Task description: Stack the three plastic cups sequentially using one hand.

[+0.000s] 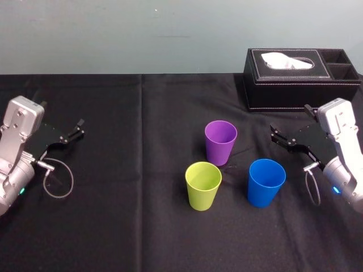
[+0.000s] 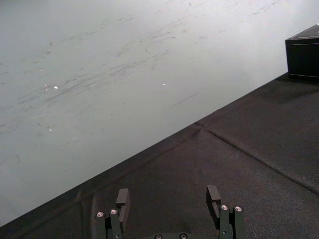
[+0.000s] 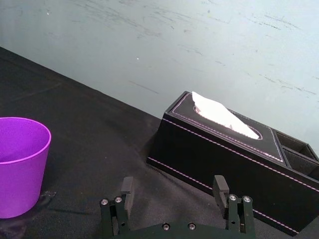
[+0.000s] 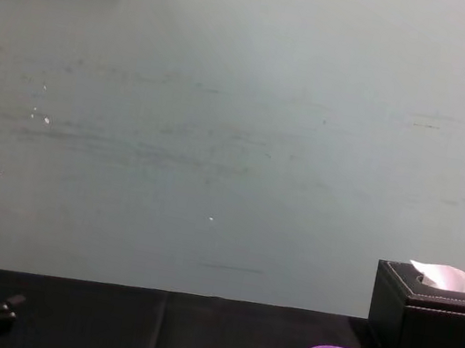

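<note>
Right black thin-fingered gripper point(image 1: 274, 135): spread, empty, near blue tapered plastic cup point(image 1: 265, 182).
Left black gripper point(image 1: 79, 128): spread, touching nothing.

Silver arms point(image 1: 17, 133), black screw-studded hands point(image 3: 173, 183)

no readable text, no labels, no brand marks, no numbers on anything

Rear cup point(image 1: 220, 141), front-left cup point(image 1: 203, 185), front-right cup point(image 1: 266, 182) clustered on table point(image 1: 113, 226); tissue box point(image 1: 300, 79) behind, right.
</note>
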